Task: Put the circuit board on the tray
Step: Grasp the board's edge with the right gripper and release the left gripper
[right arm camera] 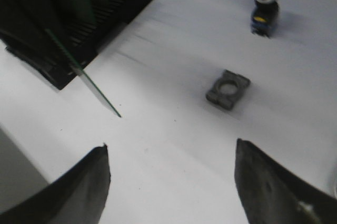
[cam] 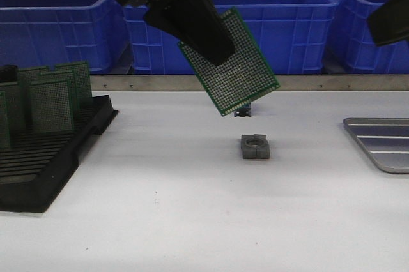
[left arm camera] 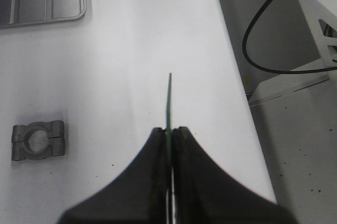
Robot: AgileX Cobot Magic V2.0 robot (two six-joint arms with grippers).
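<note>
The left gripper (left arm camera: 169,135) pinches the circuit board (cam: 229,62); the tray (cam: 382,143) lies at 3 o'clock. Only the right wrist view shows the right gripper (right arm camera: 171,182) spread open.

Between you and the tray (cam: 383,147), bare white table (cam: 160,221) is lying open; only the small grey clamp block (cam: 255,147) is sitting midway.

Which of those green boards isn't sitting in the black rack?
The circuit board clamped in the left gripper, held tilted in the air above the table. The other boards stand upright in the black rack.
</note>
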